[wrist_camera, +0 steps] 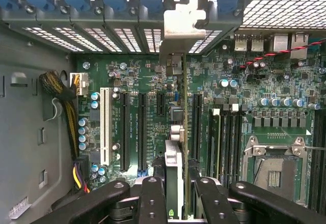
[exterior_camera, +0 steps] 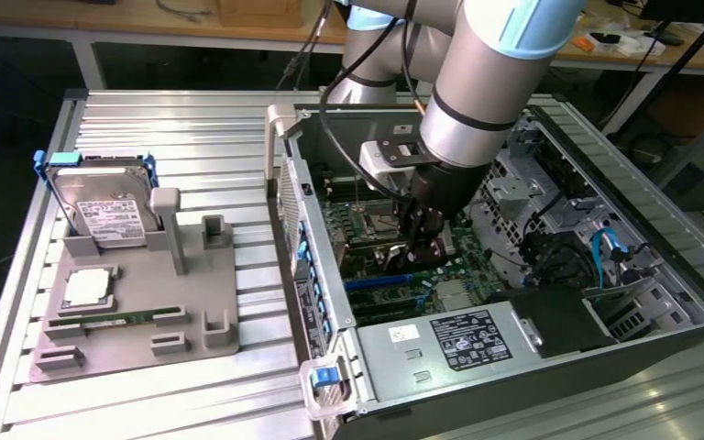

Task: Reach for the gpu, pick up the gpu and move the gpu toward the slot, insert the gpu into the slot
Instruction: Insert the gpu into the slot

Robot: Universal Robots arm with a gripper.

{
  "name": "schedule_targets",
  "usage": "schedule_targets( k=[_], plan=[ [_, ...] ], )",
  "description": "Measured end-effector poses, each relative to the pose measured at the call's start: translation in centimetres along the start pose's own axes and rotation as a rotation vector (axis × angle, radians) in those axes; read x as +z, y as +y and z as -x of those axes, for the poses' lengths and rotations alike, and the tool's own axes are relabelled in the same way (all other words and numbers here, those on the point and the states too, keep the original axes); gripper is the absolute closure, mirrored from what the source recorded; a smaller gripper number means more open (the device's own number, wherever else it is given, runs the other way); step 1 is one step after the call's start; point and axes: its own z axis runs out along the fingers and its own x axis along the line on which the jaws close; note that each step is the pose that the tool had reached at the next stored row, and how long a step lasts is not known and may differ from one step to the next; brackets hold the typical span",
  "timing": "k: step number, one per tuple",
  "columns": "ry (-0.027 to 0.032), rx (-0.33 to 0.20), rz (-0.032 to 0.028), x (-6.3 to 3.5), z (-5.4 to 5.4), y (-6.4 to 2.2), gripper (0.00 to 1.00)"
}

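Note:
My gripper point(exterior_camera: 425, 246) is down inside the open computer case point(exterior_camera: 327, 275), over the motherboard point(wrist_camera: 153, 81). It is shut on the gpu point(wrist_camera: 174, 168), which the wrist view shows edge-on between the two black fingers point(wrist_camera: 153, 196). The card's silver end bracket point(wrist_camera: 175, 48) reaches up to the case's rear slot openings. The card stands upright just above the board, in line with the long black expansion slots point(wrist_camera: 141, 132), between two of them. I cannot tell whether its lower edge touches a slot.
A grey fixture point(exterior_camera: 132, 321) on the exterior view's left holds a hard drive point(exterior_camera: 102, 211), a processor chip point(exterior_camera: 89, 289) and a memory stick point(exterior_camera: 107, 319). Inside the case are a power supply point(exterior_camera: 450, 344), a cable bundle point(wrist_camera: 66, 112), a white slot point(wrist_camera: 105, 127) and the CPU socket point(wrist_camera: 275, 173).

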Motion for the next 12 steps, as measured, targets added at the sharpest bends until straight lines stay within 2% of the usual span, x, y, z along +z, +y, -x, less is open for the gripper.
schedule_targets(
  k=[5, 8, 12],
  plan=[
    [-0.0001, 0.013, 0.0, 0.04, 0.0, 0.0, 0.73],
    [-0.0004, 0.04, 0.0, 0.14, 0.0, 0.0, 0.73],
    [-0.0004, 0.053, 0.0, 0.25, 0.01, 0.45, 0.73]
  ],
)
